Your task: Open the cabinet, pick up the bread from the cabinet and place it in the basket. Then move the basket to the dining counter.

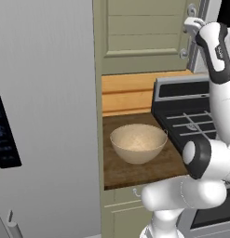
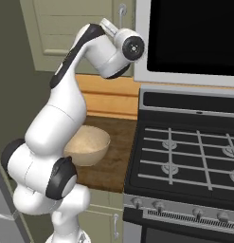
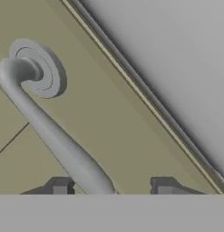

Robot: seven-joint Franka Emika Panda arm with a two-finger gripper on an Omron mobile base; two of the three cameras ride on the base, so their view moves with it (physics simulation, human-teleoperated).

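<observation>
Kitchen, brown worktop (image 1: pixel 135 174) carrying the basket (image 1: pixel 138 142) beside a stove (image 2: pixel 184 156). Cabinet (image 1: pixel 144 32) door shut above. End effector (image 3: pixel 112 190) straddles the handle (image 3: pixel 50 131), bar running lengthwise between fingertips; jaws apart, grip not confirmed. Bread presumably inside.

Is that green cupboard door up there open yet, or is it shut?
Shut. The cabinet door lies flat in its frame, and its handle sits between the gripper fingertips.
</observation>
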